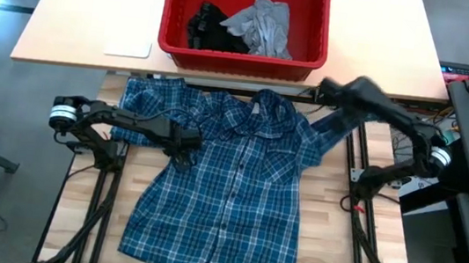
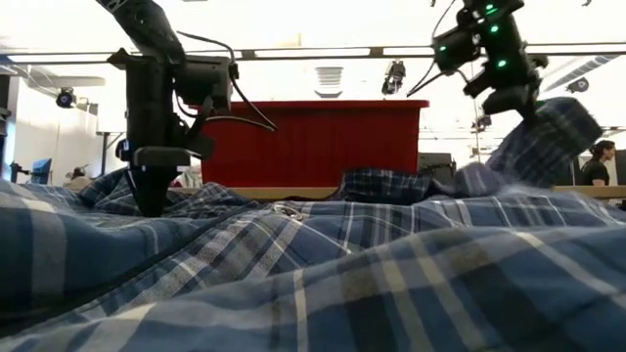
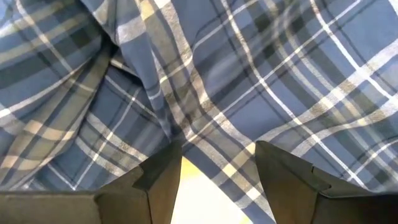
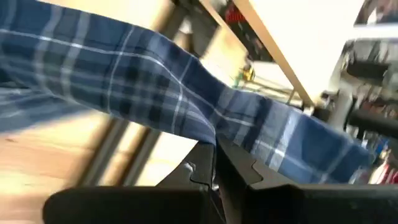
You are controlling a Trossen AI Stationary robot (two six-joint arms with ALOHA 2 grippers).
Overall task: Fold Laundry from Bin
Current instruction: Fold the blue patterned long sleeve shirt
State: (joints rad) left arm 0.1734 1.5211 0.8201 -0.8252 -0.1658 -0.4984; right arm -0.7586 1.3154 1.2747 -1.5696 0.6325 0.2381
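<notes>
The right gripper (image 4: 214,163) is pinched shut on the plaid shirt's sleeve (image 1: 334,125), which stretches back toward the shirt's body; the left gripper (image 3: 217,177), fingers apart, sits on the other shoulder.

Both arms are dark, nearly black, built of slim tubular links with thicker rounded joint housings. In the high view, the left arm (image 1: 120,121) at the frame's left carries a round silver-white cap near its base, and the right arm (image 1: 387,113) at the frame's right has a matching pale cap near its base. Thin black cables loop from the upper links in the low view, where green indicator lights glow on the housing at the upper right. The left gripper (image 3: 217,180) shows two broad, flat, angular dark fingers (image 3: 155,186). The right gripper (image 4: 214,171) has the same matte dark angular fingers.
</notes>
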